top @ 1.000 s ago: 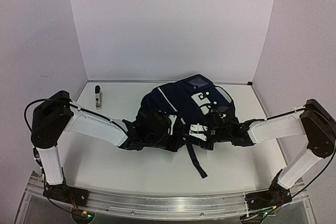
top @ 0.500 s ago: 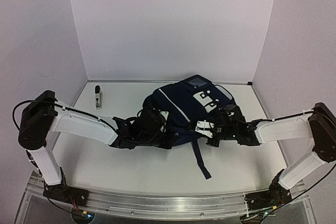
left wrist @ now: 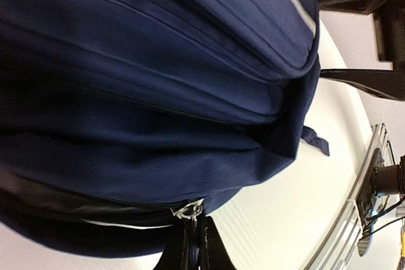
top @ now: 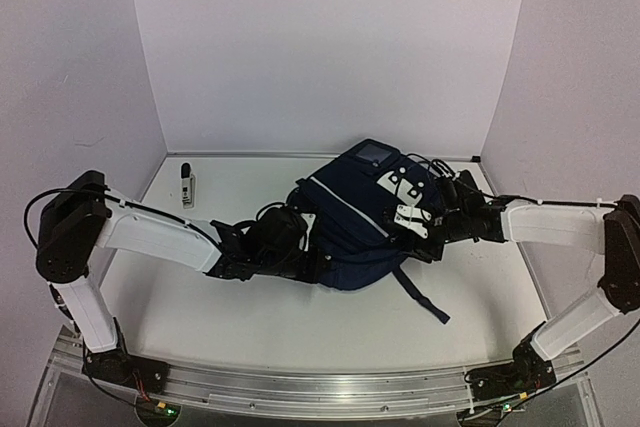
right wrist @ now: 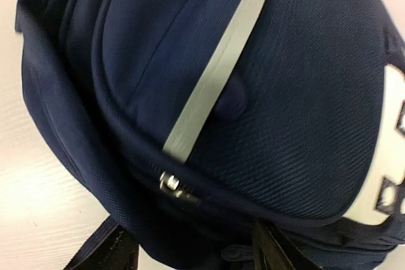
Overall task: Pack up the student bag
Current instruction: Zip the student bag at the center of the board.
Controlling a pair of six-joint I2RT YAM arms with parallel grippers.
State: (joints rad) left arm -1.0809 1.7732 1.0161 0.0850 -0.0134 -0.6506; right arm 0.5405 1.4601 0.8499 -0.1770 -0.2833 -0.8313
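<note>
The student bag (top: 355, 217), navy with grey stripes, lies in the middle of the table. My left gripper (top: 300, 255) is at its near left edge. In the left wrist view my left gripper (left wrist: 193, 245) is shut on a zip pull whose metal ring (left wrist: 190, 210) sits at the bag's (left wrist: 158, 93) seam. My right gripper (top: 425, 222) is on the bag's right side. In the right wrist view its fingers (right wrist: 104, 254) stand apart, open at the edge of the bag (right wrist: 285, 93). A metal zip slider (right wrist: 171, 184) shows below a grey stripe (right wrist: 215, 67).
A small black-and-white item (top: 186, 185) lies at the back left of the table. A dark strap (top: 425, 297) trails from the bag toward the near right. White walls close in the back and sides.
My right gripper has moved right and back, and the bag has shifted with it; the strap swung right. My left gripper has stayed near the bag's near left edge.
</note>
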